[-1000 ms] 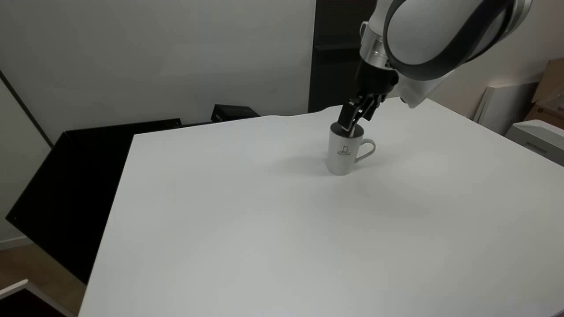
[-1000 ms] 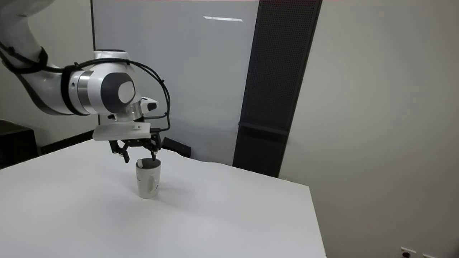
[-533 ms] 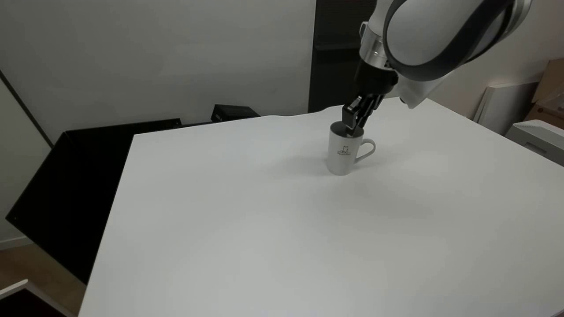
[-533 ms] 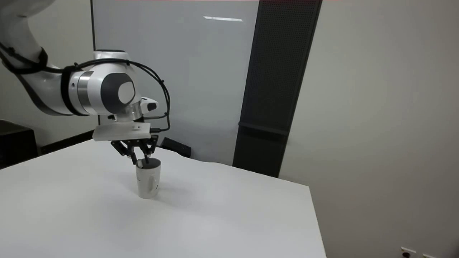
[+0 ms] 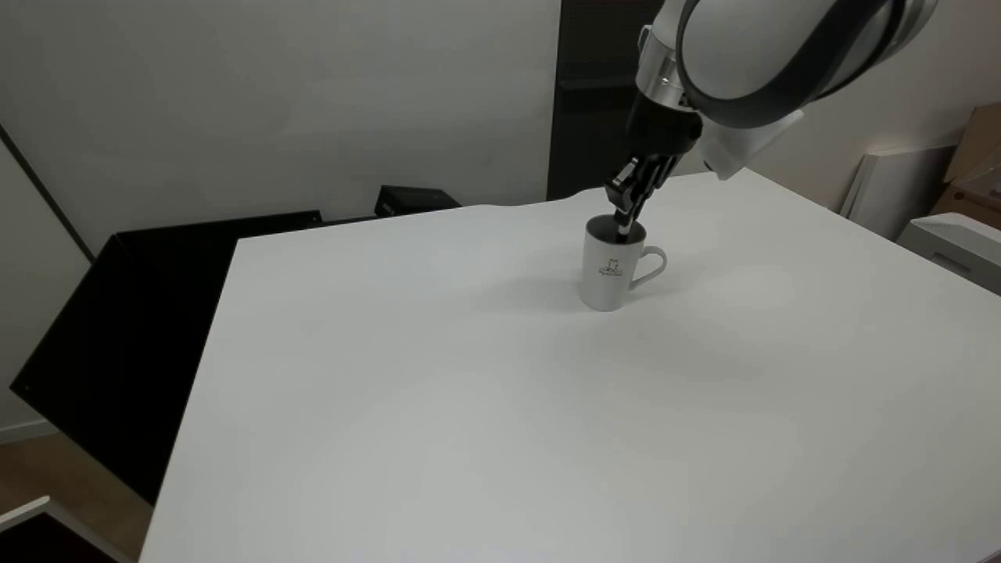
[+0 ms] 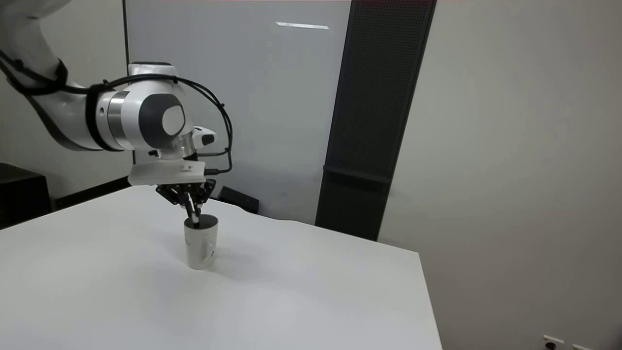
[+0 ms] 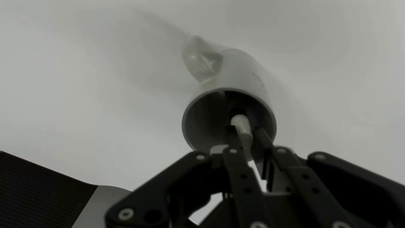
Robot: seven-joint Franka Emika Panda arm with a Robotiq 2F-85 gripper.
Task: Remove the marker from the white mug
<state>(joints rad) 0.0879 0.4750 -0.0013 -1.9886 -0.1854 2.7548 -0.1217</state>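
The gripper (image 6: 194, 212), spread half a second ago, has narrowed and now pinches the whitish part of the marker (image 7: 242, 125), and the arm (image 6: 158, 116) has risen slightly, so the grasp looks made and the pull-out only just begun. The marker leans a little, its dark lower part dipping past the rim inside the white mug (image 5: 606, 281), which stands upright, unshifted, on the table (image 5: 430, 391). In an exterior view the arm reaches in from the left and bends down over the mug, its fingers (image 6: 189, 210) angled downward at the mouth.
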